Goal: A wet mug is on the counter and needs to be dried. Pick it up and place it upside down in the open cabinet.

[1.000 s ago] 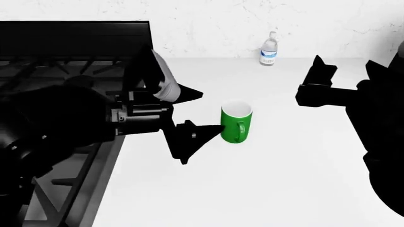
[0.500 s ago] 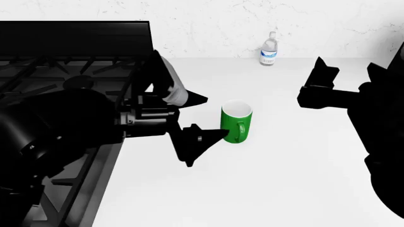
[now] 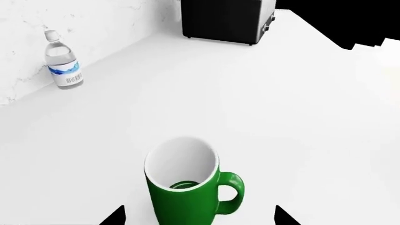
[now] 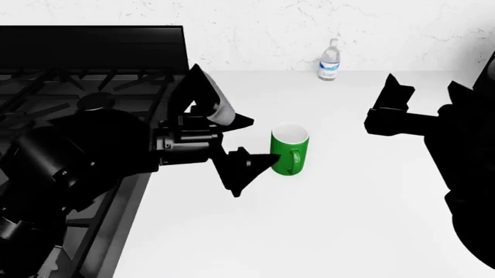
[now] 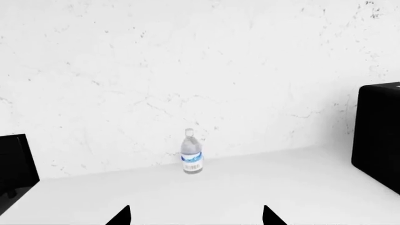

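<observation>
The green mug [image 4: 290, 152] stands upright on the white counter [image 4: 332, 226], its white inside showing and its handle facing the near side. My left gripper [image 4: 265, 139] is open just left of it, one finger tip by the mug's lower side and the other behind and to its left. In the left wrist view the mug [image 3: 185, 187] sits between the two spread fingertips [image 3: 115, 217], and I cannot tell whether they touch it. My right gripper [image 4: 422, 86] hangs open and empty well to the right, facing the wall. The open cabinet is out of view.
A small clear water bottle [image 4: 330, 59] stands at the back by the speckled wall [image 5: 187, 70]. The black gas stove [image 4: 77, 87] lies under and behind my left arm. A black box-shaped appliance [image 3: 228, 18] sits far along the counter.
My left arm has crept right and slightly forward, bringing its open fingers closer around the mug's left side. The mug and the right arm have hardly moved.
</observation>
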